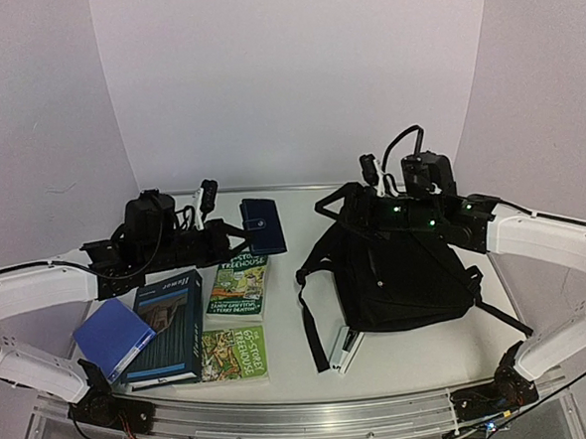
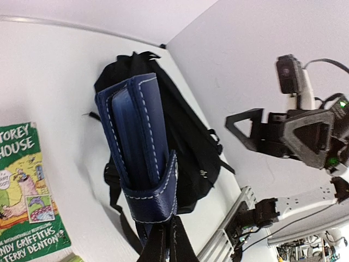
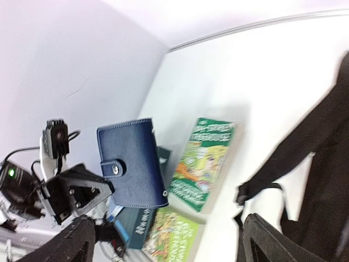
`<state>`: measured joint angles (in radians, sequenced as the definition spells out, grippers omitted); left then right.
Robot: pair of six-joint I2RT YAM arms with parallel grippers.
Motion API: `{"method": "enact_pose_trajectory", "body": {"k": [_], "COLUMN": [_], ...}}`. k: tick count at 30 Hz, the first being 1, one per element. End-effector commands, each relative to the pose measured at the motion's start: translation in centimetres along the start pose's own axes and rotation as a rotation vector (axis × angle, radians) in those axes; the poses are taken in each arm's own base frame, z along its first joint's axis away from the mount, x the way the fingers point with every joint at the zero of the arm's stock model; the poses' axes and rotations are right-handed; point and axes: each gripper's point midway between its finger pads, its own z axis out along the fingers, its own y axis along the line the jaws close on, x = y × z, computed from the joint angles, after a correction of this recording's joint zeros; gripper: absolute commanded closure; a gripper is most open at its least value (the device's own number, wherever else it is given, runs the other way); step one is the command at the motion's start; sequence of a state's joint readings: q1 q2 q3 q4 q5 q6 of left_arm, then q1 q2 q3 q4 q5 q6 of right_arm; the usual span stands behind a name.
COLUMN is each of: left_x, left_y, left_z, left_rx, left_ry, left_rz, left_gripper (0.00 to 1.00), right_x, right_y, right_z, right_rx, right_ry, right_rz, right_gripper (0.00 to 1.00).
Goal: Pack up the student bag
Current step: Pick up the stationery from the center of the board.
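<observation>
Books [image 1: 195,330] are lying at the near left, awaiting packing. The black backpack [image 1: 401,273] is lying flat at the right. Farther back, the left gripper [image 2: 163,243] is pinching the blue wallet [image 2: 139,158] aloft, probably to carry it over. The right gripper [image 3: 169,245] is hovering over the backpack's far end with its jaws wide and empty.

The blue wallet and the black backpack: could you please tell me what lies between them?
Nothing: the top view shows only bare white table between the wallet, held by the left gripper, and the backpack.
</observation>
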<state>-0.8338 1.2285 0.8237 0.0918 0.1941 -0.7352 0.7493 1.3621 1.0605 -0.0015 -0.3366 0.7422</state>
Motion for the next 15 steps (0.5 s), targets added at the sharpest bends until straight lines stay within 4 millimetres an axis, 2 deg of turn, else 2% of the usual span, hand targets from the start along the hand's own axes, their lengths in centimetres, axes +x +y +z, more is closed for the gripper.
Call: {"method": "enact_pose_trajectory", "body": {"k": [1,7,11,15], "left_x": [-2.6,-3.2,-3.1,-2.9], "left_y": [-5.6,-8.9,-10.0,-10.4], "left_z": [-2.2,-3.0,-2.8,-2.4], "left_rx": [0.225,0.391,0.458,0.484], "left_ry": [-0.088,-0.103,-0.092,-0.068], "left_rz": [0.132,0.15,0.155,0.156], "left_gripper": [1.0,1.0,1.0,1.0], "right_x": [1.3,2.9,3.3,3.1], "right_y": [5.4,6.3,7.0,7.7], "right_z": [0.7,1.5,1.4,0.8], "right_rx": [-0.251,-0.289,-0.322,-0.352], "right_ry": [0.062,0.115,0.13,0.119], "right_rz": [-0.041,-0.053,-0.073,-0.084], "right_gripper": [0.11,0.15,0.31,0.41]}}
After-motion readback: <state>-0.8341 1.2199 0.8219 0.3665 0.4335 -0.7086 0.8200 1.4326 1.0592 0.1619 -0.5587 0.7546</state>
